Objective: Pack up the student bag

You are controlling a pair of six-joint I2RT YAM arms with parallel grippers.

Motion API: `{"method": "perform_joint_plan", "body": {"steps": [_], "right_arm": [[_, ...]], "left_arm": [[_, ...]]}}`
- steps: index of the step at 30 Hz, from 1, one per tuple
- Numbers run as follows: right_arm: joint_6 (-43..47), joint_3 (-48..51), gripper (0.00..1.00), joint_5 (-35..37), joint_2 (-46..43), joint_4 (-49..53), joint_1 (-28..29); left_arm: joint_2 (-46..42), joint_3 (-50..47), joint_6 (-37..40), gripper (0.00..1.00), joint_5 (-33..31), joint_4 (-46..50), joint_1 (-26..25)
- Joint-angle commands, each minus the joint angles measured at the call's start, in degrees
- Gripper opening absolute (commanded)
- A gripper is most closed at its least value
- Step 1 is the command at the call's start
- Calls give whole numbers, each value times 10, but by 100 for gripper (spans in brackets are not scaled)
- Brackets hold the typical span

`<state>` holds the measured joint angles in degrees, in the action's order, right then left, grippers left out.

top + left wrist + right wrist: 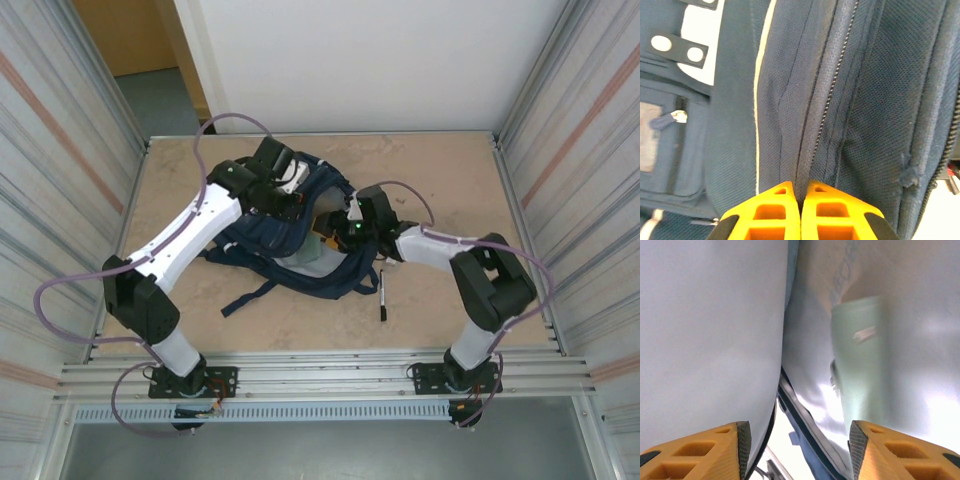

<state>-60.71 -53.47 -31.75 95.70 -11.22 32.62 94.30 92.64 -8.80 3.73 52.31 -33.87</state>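
Because the bag appears limp, grip its zipper seam: left end effector is clamped on that fold; right end effector stands apart.

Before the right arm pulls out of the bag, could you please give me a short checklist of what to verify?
1. Left gripper shut on the student bag fabric beside the zipper: ok.
2. Right gripper open, nothing between its jaws: ok.
3. Pale green item inside the bag, ahead of the right gripper and apart from it: ok.
4. Bag mouth wide enough for a clean withdrawal: cannot tell.
5. Black pen packed: not ok, it lies on the table beside the bag.
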Motion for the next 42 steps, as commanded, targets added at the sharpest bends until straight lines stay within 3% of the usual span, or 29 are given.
{"method": "perform_joint_plan", "body": {"steps": [1,5,12,24,33,42], "right_arm": [[84,-6,55,5,-30,99,0],[149,-16,55,72,-47,190,13],[198,-48,55,126,3,235,48],[211,-133,56,120,120,212,42],[259,-137,64,127,102,233,38],[288,-159,57,102,129,223,32]], "left_arm": [[-27,-38,-27,0,41,-52,6],[-29,-35,-32,0,61,-55,6],[-42,-28,-36,0,79,-51,8],[-63,-15,-28,0,108,-33,29],[-67,-20,-32,0,119,-25,34],[-66,-26,-41,0,143,-33,35]]}}
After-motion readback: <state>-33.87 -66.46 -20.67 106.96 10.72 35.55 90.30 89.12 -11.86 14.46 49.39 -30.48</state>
